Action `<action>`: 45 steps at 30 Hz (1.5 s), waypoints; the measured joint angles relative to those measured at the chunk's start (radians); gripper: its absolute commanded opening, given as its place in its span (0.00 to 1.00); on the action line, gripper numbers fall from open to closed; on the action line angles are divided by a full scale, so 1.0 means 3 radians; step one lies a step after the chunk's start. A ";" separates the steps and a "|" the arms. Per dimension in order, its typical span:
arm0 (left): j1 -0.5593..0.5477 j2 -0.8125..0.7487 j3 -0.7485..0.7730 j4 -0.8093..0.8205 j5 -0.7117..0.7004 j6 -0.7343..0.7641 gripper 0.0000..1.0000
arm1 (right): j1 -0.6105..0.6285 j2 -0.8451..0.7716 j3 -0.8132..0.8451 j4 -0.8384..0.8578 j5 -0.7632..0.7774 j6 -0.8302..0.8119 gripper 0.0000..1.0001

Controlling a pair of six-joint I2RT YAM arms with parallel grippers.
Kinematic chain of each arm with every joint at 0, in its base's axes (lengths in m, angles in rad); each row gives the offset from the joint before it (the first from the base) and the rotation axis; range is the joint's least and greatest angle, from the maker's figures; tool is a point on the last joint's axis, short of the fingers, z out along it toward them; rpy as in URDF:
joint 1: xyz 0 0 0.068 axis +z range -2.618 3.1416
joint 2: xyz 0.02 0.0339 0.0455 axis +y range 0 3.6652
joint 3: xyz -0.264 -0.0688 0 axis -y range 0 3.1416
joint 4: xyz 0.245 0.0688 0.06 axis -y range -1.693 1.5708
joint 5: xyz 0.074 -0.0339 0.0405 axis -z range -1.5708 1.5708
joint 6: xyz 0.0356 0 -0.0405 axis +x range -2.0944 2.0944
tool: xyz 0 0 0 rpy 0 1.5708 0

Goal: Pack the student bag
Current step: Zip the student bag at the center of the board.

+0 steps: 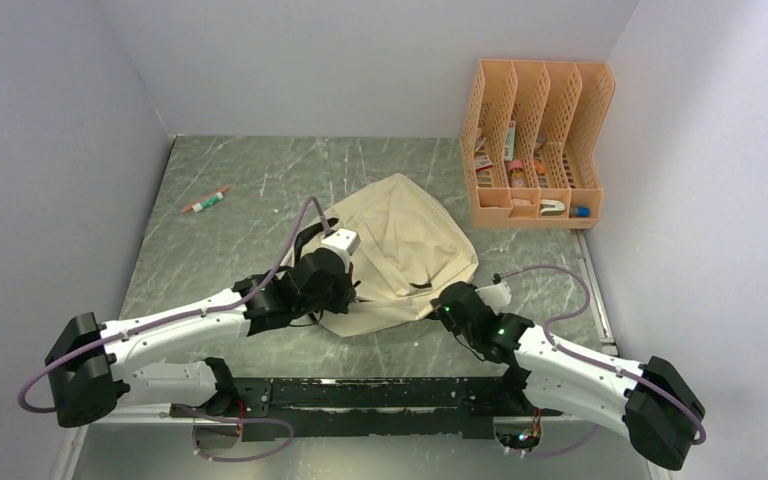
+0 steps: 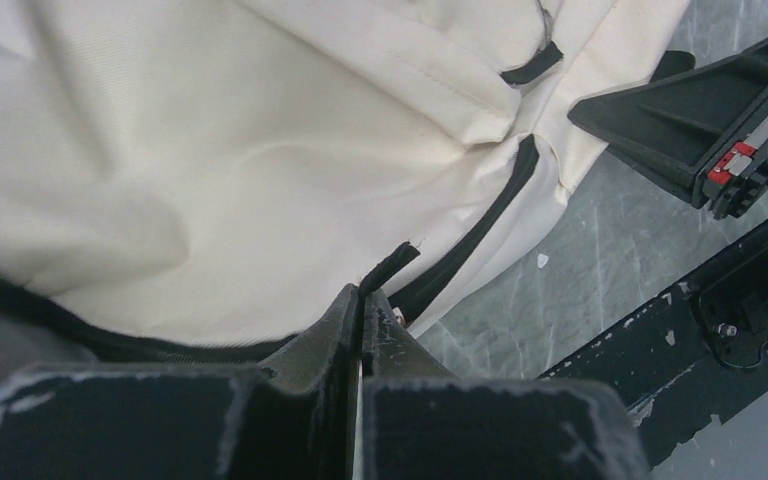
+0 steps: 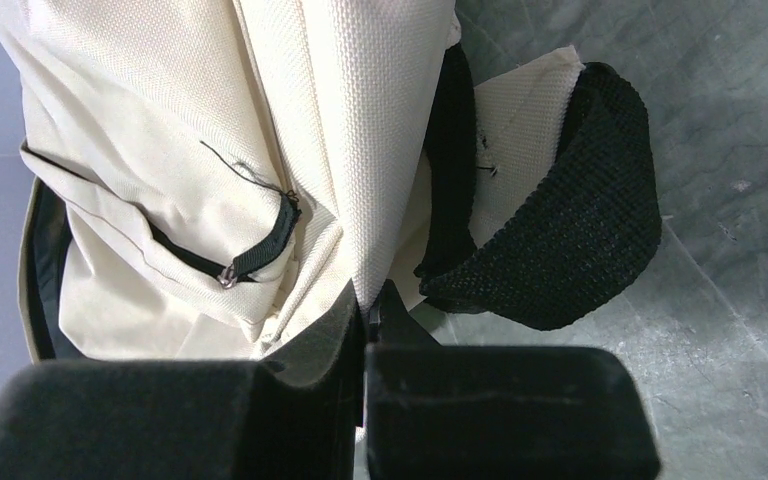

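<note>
Basically early stage, nothing visibly packed.

Left gripper [image 2: 362, 300]: jaws were together, pinched on a black tab [image 2: 392, 262] at the bag's near edge, partway along the zipper [image 2: 500, 200] line. Cream fabric of the bag [image 2: 260, 150] bunched just beyond the fingertips. A dark band showed along the lower edge on that side; could not tell whether it was lining or zipper tape.

Right gripper [image 3: 367, 305]: jaws also together, clamped on a fold of the bag's fabric at its near right corner. A black strap [image 3: 560, 230] looped just beside that fold, lying on the table [image 1: 260, 180]. The front pocket pull [image 3: 260, 250] sat flat and the pocket looked shut.

Bag lay slumped and flat mid-table between the two arms, touching both grippers. No bulge suggested contents.

Left to do, by my read: get the main compartment open, then load items. A pen [image 1: 206, 200] lay well apart at far left. The orange organizer [image 1: 535, 140] in the far right corner held several small things. The bag's mouth was not visibly open from above.
</note>
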 measured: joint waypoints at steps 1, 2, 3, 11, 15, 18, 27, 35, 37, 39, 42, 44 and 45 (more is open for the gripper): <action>0.0006 -0.0039 -0.0003 -0.0047 -0.0029 -0.0006 0.05 | 0.0000 0.0010 0.0004 -0.0004 0.0001 -0.0001 0.00; 0.0013 -0.0071 -0.0006 -0.0079 -0.0055 -0.0018 0.05 | -0.0001 0.0019 0.0006 -0.0005 0.0003 -0.0001 0.00; 0.0022 -0.0107 -0.0013 -0.0118 -0.0084 -0.0031 0.05 | -0.0001 0.0027 0.0009 -0.0006 0.0005 -0.0001 0.00; 0.0146 -0.0281 -0.0039 -0.0543 -0.0493 -0.0312 0.05 | -0.0031 0.0057 0.0017 -0.0039 0.0023 -0.0024 0.00; 0.0281 -0.0280 -0.0038 -0.0739 -0.0671 -0.0432 0.05 | -0.0045 0.0048 0.0017 -0.0072 0.0024 -0.0027 0.00; 0.0399 -0.0261 -0.0020 -0.0801 -0.0730 -0.0483 0.05 | -0.0048 0.0010 0.0017 -0.0095 0.0023 -0.0027 0.00; 0.0827 -0.0205 0.0137 -0.0849 -0.0745 -0.0448 0.05 | -0.0055 -0.0064 0.0042 -0.0163 0.0022 -0.0031 0.00; 0.0969 -0.0205 0.0178 -0.0510 -0.0492 -0.0024 0.05 | -0.0111 -0.0347 0.0174 -0.0552 0.0158 -0.0355 0.34; 0.0980 -0.0205 0.0178 -0.0407 -0.0383 0.0080 0.05 | -0.0118 -0.0504 0.0230 -0.0703 0.0175 -0.0506 0.36; 0.0982 -0.0205 0.0177 -0.0328 -0.0299 0.0149 0.05 | -0.0120 -0.0650 0.0337 -0.0824 0.0178 -0.0661 0.37; 0.0987 -0.0207 0.0175 -0.0229 -0.0193 0.0223 0.05 | -0.0121 -0.0861 0.0516 -0.0895 0.0179 -0.0947 0.39; 0.0989 -0.0212 0.0173 -0.0193 -0.0158 0.0248 0.05 | -0.0122 -0.0997 0.0585 -0.0853 0.0165 -0.1191 0.41; 0.0991 -0.0217 0.0170 -0.0178 -0.0141 0.0257 0.05 | -0.0122 -0.1068 0.0594 -0.0781 0.0140 -0.1349 0.41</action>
